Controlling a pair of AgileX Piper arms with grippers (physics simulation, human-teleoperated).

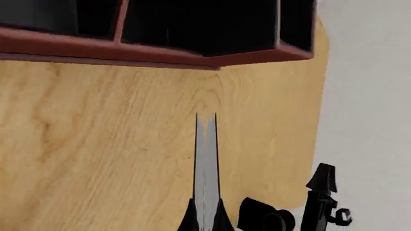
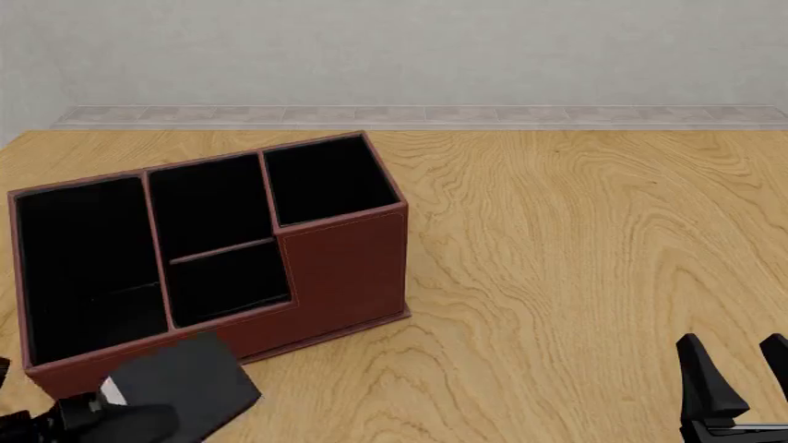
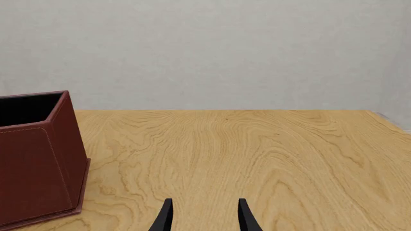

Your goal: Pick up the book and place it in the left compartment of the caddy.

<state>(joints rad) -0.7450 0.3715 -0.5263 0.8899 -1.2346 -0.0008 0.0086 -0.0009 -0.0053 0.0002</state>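
Left gripper [image 1: 205, 219] pinches book [image 2: 185, 383] just before caddy [image 2: 345, 268]; right gripper [image 3: 204, 216] gapes idle. Risk: book clips front wall, misses left compartment [image 2: 87, 268].

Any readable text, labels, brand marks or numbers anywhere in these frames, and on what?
None. The caddy has plain leather-look walls, the book in the left gripper shows a blank black cover and white page edge, and the table and right gripper carry no markings.
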